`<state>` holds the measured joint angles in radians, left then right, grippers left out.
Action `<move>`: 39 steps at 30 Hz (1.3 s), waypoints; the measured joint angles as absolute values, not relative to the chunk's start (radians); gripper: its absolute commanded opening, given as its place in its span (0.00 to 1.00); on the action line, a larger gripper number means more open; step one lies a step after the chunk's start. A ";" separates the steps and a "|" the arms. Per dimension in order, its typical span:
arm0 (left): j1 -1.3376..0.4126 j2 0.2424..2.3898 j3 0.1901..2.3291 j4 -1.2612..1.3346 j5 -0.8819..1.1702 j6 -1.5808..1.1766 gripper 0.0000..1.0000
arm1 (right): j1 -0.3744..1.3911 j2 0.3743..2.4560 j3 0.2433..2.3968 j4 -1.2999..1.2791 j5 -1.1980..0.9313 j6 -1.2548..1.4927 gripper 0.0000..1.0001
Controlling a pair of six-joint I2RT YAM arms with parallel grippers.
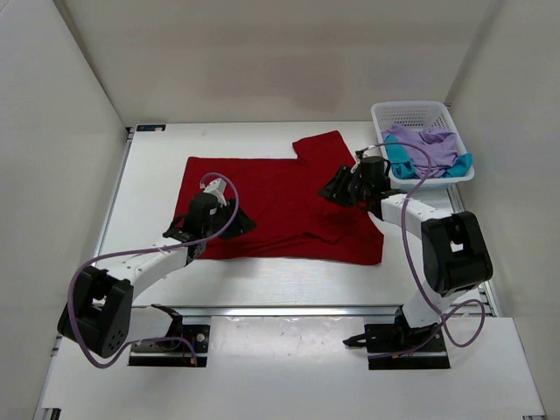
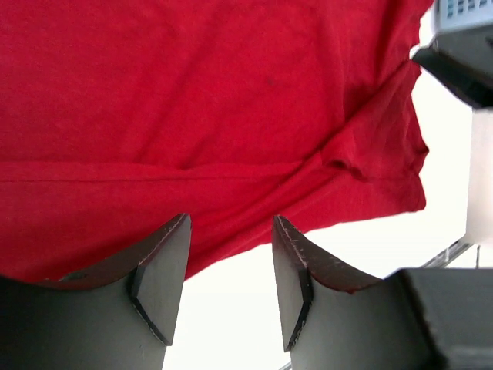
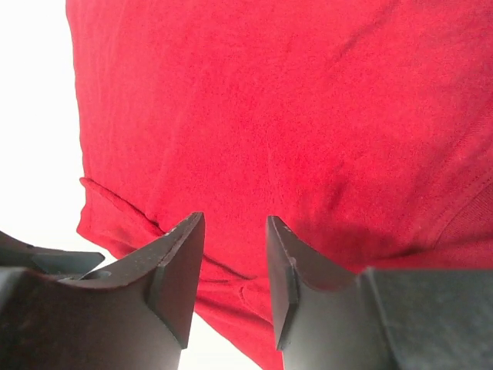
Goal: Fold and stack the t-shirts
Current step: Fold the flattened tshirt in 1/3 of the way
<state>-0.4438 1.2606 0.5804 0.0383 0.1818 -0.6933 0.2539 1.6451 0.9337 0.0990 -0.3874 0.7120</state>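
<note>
I have the dark red t-shirt (image 1: 280, 206) spread out in the middle of the table (image 1: 157, 157), mostly flat. A flap of it sticks out toward 12 o'clock on the right-hand side, and there is some rumpling near its 5 o'clock corner.

The left tool (image 1: 245, 224) sits at the shirt's 7 o'clock corner, low over the near hem. On the left wrist camera this tool (image 2: 229, 223) has its jaws parted with nothing between them. Through the gap I see the edge of the red cloth and then bare white table.

The right tool (image 1: 332, 190) is over the shirt's 2 o'clock area, just below that flap. On the right wrist camera this tool (image 3: 231, 220) also stands apart and empty, with red fabric filling the view beyond the tips. Whether the tips touch the cloth I cannot tell.

The other 2 shirts are in the white mesh basket (image 1: 411, 112) at the table's 1 o'clock corner. The lavender t-shirt (image 1: 424, 144) lies bunched on top. The teal t-shirt (image 1: 398, 157) is under it, showing at the basket's near-left side and at its near-right rim.
</note>
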 measured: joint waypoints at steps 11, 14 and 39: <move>-0.397 1.260 0.580 0.037 0.199 -0.704 0.57 | 0.314 1.376 0.682 0.025 -0.252 0.628 0.31; -0.403 1.257 0.580 0.038 0.199 -0.702 0.57 | 0.319 1.306 0.587 0.017 -0.240 0.625 0.33; -0.414 1.258 0.564 0.054 0.201 -0.700 0.56 | 0.353 1.488 0.704 0.036 -0.237 0.638 0.00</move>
<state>-0.4141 1.2575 0.5636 0.0540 0.2008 -0.7002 0.3531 1.4879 0.7040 0.0360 -0.2375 0.6376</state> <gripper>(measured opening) 0.567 0.015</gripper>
